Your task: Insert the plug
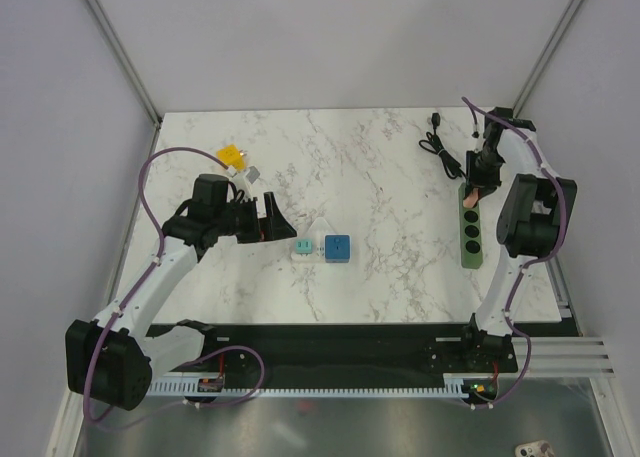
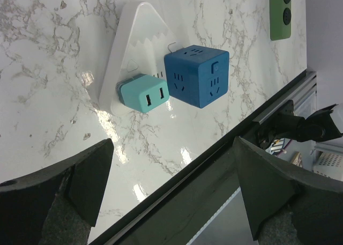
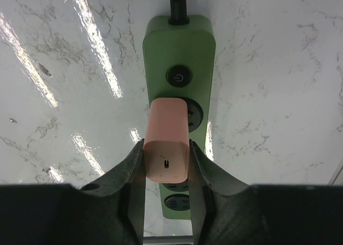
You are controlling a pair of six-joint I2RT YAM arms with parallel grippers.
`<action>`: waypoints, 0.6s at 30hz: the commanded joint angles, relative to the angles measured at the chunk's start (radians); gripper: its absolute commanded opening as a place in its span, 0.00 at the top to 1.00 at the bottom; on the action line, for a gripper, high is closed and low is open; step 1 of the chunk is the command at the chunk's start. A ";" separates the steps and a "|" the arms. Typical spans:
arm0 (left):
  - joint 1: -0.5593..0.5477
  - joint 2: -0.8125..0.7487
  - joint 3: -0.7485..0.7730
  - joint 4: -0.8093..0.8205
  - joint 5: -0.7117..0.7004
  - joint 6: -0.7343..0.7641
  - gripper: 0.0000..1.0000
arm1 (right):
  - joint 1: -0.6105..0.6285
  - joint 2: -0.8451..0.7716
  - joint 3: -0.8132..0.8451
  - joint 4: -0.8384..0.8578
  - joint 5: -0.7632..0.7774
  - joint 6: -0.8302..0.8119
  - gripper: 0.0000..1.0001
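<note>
A green power strip (image 1: 471, 232) lies at the right of the marble table, with a black cord (image 1: 446, 149) running off its far end. My right gripper (image 3: 166, 164) is shut on a pink plug (image 3: 167, 139) and holds it over the strip's (image 3: 179, 46) first socket, just below the round power button (image 3: 179, 76). In the top view the right gripper (image 1: 480, 180) stands above the strip's far end. I cannot tell whether the prongs are in the socket. My left gripper (image 2: 171, 188) is open and empty, hovering over the table's middle.
A white triangular board (image 2: 131, 46) in the table's middle carries a teal adapter (image 2: 143, 94) and a blue cube socket (image 2: 196, 76). A yellow block (image 1: 231, 156) and a small grey piece (image 1: 254, 172) lie at the far left. The black front rail (image 2: 214, 164) runs along the table's front edge.
</note>
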 commanded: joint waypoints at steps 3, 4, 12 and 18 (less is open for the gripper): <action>-0.002 -0.005 0.008 0.000 -0.020 0.040 0.00 | 0.000 0.139 -0.159 0.142 -0.052 0.026 1.00; -0.002 -0.005 0.010 0.000 -0.019 0.040 0.00 | 0.000 0.140 -0.171 0.159 -0.050 0.026 1.00; -0.002 -0.005 0.008 0.000 -0.022 0.041 0.00 | -0.003 0.169 -0.193 0.173 -0.049 0.034 1.00; -0.002 -0.017 0.008 -0.004 -0.037 0.043 0.00 | -0.001 0.189 -0.177 0.182 -0.055 0.042 1.00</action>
